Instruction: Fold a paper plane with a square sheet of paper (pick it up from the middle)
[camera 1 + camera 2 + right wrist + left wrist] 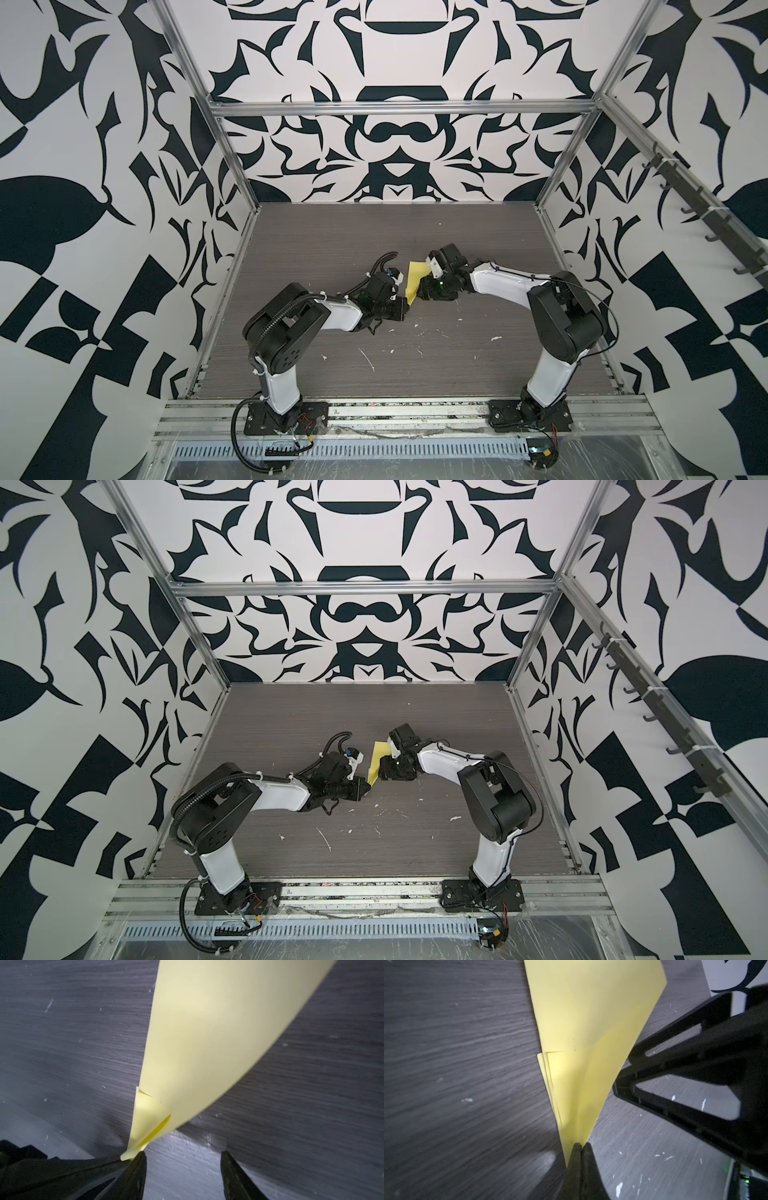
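Grey wood-grain table (332, 249), boxed in by black-and-white patterned walls, is where your two arms meet, near its middle. Between them is the paper (417, 279): yellow, folded to a narrow pointed shape with a centre crease and layered flaps. It appears to be lying on the table, broad face up, with one side bowing up a little.

Your left gripper (580, 1147) has its fingers pressed together on the narrow tip, right on the crease. That spot makes sense, because pinching the spine keeps the layers stacked and leaves the broad end free to be worked.

Your right gripper (182, 1159) is spread and grips nothing. One finger (135, 1172) sits just beside the pinched tip and the other stands off to the side. The wide part of the paper sweeps away ahead of them.

I read this as a one-handed hold. The left holds the paper's tip down at the table so that the right is free to take a fresh grip or press a wing down.

Mind the weak point. With a single pinch at the tip, thin paper bows, and its edge looks curved in the right wrist view, though that view is blurred. The far end may swing if you move fast.

White flecks (365, 358) lie on the near part of the table, apart from the paper, and they are no part of your job.
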`<action>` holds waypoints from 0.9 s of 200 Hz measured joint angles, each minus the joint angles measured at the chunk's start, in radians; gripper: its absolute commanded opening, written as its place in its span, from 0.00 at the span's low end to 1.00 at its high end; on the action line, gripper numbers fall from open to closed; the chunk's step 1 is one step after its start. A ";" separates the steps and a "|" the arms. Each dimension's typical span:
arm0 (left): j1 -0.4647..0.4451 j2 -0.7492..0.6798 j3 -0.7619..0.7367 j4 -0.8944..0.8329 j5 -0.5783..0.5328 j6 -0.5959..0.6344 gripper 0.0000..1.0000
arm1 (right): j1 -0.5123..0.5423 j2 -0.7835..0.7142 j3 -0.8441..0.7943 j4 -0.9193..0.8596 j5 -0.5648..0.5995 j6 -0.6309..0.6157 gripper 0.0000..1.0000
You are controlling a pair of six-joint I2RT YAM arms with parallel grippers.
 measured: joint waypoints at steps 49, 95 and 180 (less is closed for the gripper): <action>0.036 -0.002 0.000 -0.010 0.093 -0.116 0.00 | 0.000 0.000 0.000 -0.019 -0.013 -0.076 0.63; 0.064 -0.001 0.000 -0.015 0.162 -0.198 0.00 | 0.000 0.028 0.023 -0.033 -0.034 -0.109 0.64; 0.066 0.025 0.000 -0.014 0.198 -0.241 0.00 | 0.000 0.112 0.130 -0.050 -0.020 -0.088 0.65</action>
